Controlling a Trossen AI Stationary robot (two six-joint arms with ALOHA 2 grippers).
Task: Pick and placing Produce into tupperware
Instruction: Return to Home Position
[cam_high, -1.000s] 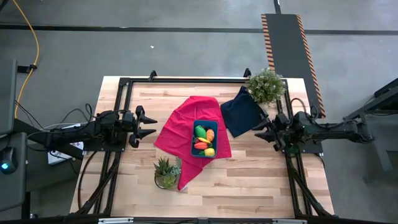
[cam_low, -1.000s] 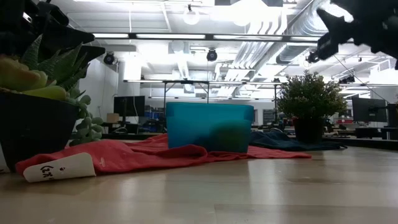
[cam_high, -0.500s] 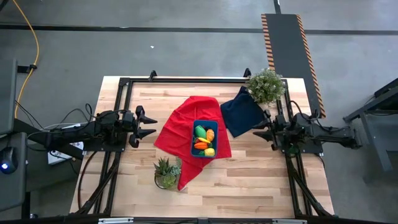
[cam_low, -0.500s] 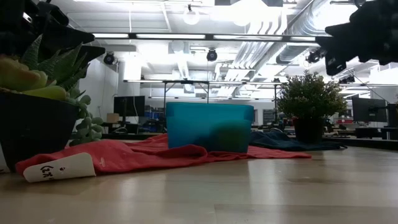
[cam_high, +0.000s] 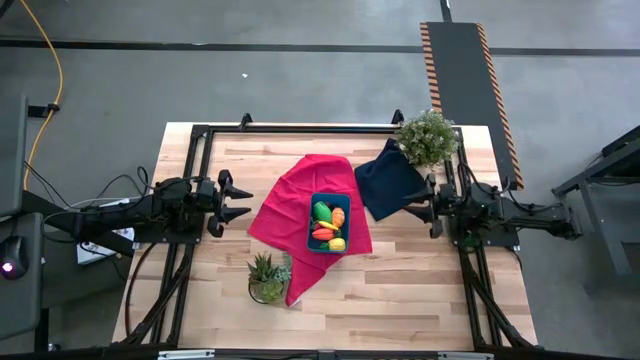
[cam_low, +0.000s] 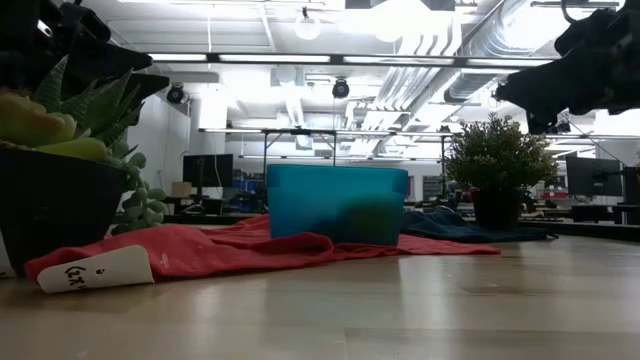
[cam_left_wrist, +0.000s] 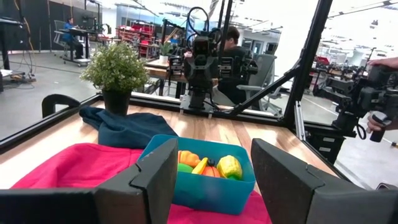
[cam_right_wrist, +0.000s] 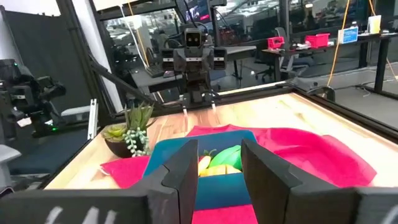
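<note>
Teal tupperware (cam_high: 329, 243) sits mid-desk on a red cloth (cam_high: 285, 210), holding the toy produce (cam_high: 328, 226). Left gripper (cam_high: 245, 203) and right gripper (cam_high: 412, 210) hover empty, fingers spread, at opposite desk edges, about equally near.

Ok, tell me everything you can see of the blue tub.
The tub is teal-blue, rectangular with rounded corners, shallow, apparently plastic, with no lid on. It sits upright on the red cloth near the middle of the table. Toy produce in green, orange, red and yellow lies inside it.
</note>
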